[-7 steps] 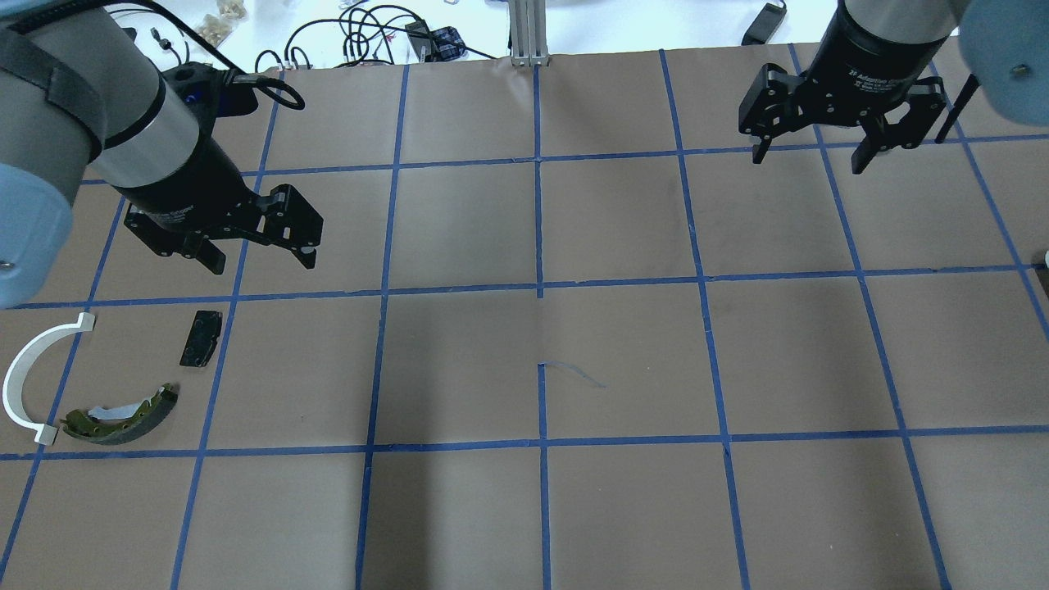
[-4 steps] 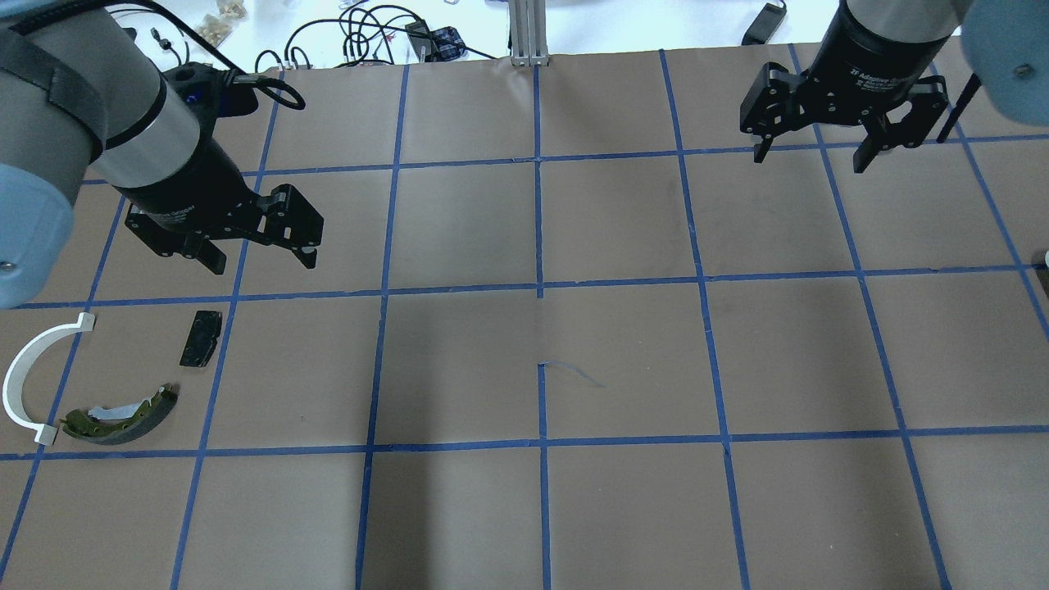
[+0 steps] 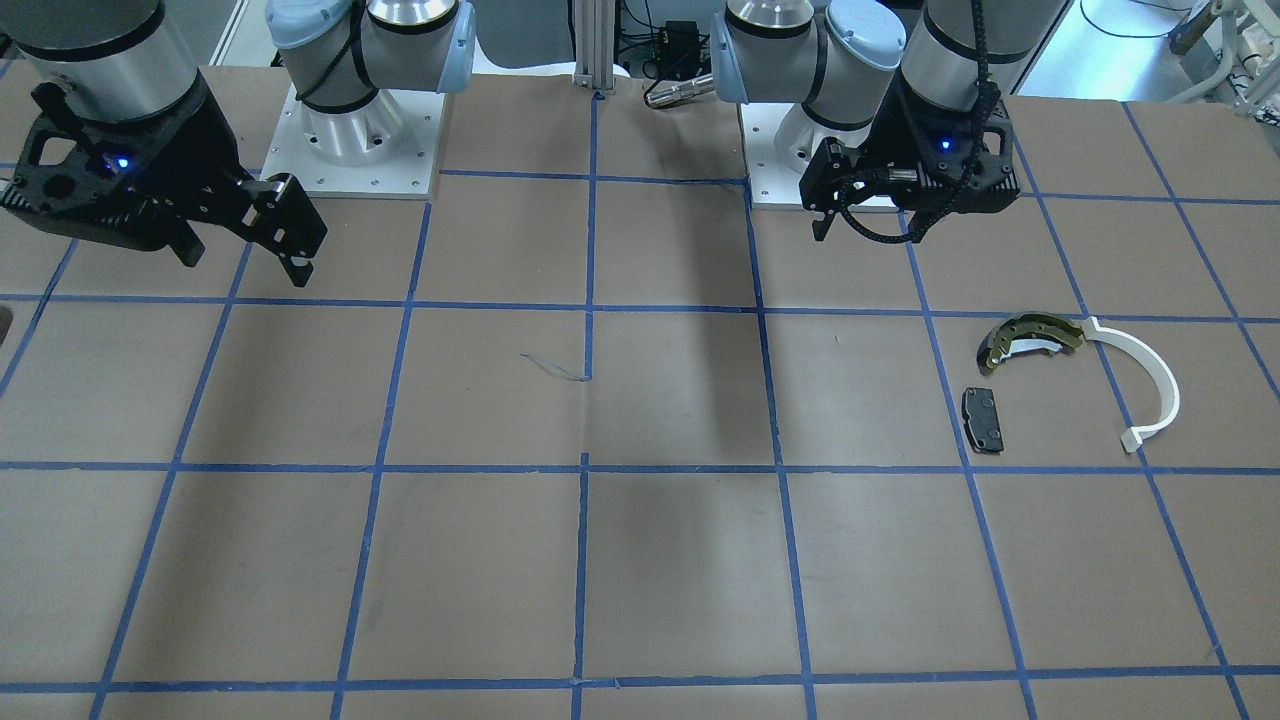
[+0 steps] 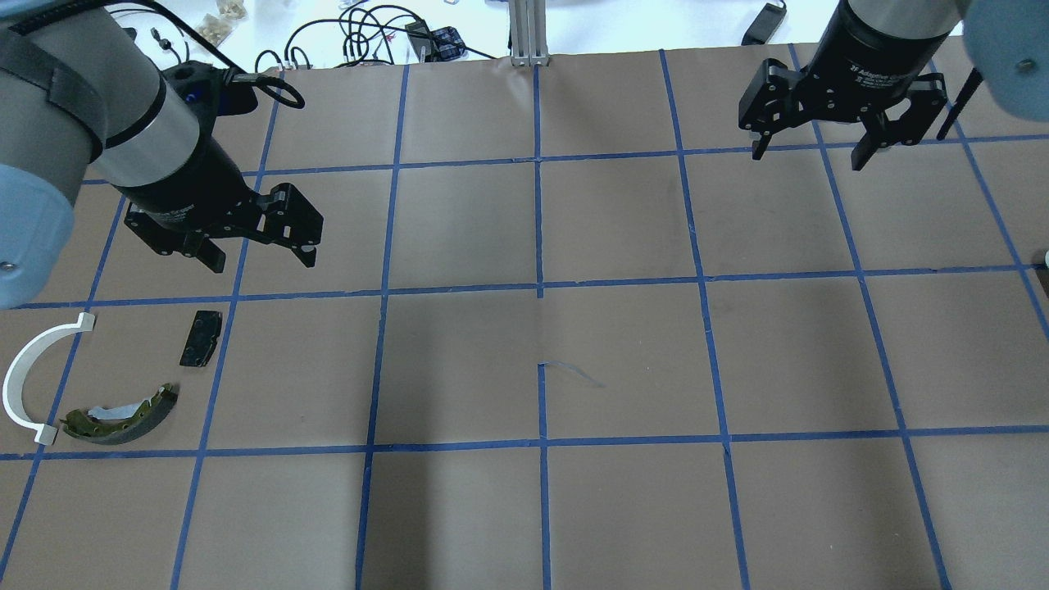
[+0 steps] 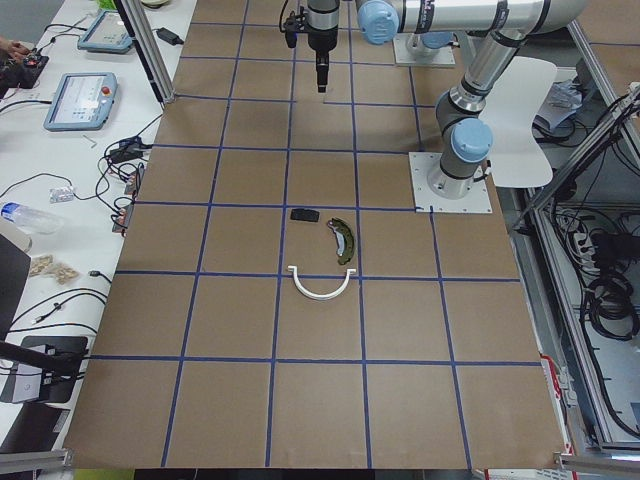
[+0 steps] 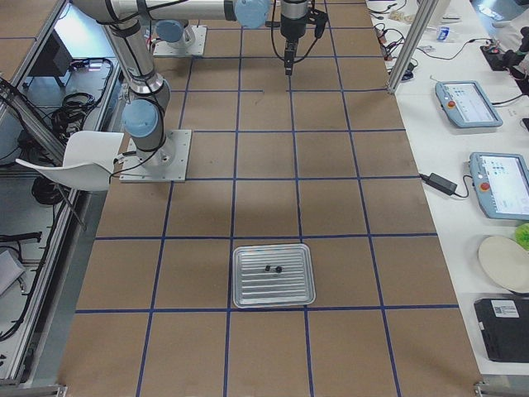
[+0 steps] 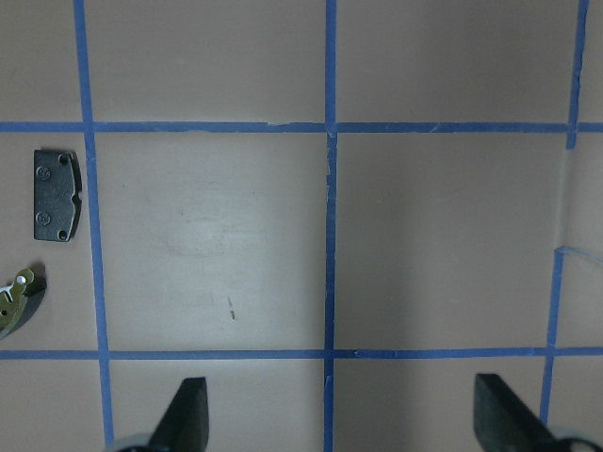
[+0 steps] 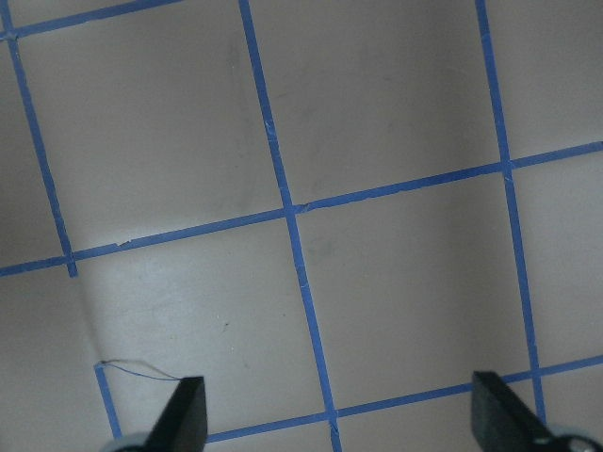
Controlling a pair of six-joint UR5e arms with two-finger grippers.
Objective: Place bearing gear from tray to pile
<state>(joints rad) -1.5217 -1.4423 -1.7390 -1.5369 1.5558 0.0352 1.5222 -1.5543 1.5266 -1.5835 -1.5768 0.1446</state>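
Observation:
The pile lies at the table's left: an olive-yellow brake shoe, a white plastic arc and a black pad. My left gripper hangs open and empty above the table, slightly nearer my side than the pad. Its wrist view shows the pad and the shoe's tip at the left edge. My right gripper is open and empty over the far right of the table. The metal tray shows whole only in the exterior right view. Two small dark parts lie in it, too small to identify.
The table is brown paper with a blue tape grid. Cables and small items lie beyond the far edge. An aluminium post stands at the far middle. The arm bases stand on the robot's side.
The right gripper has not moved. The left gripper and the pile have not moved.

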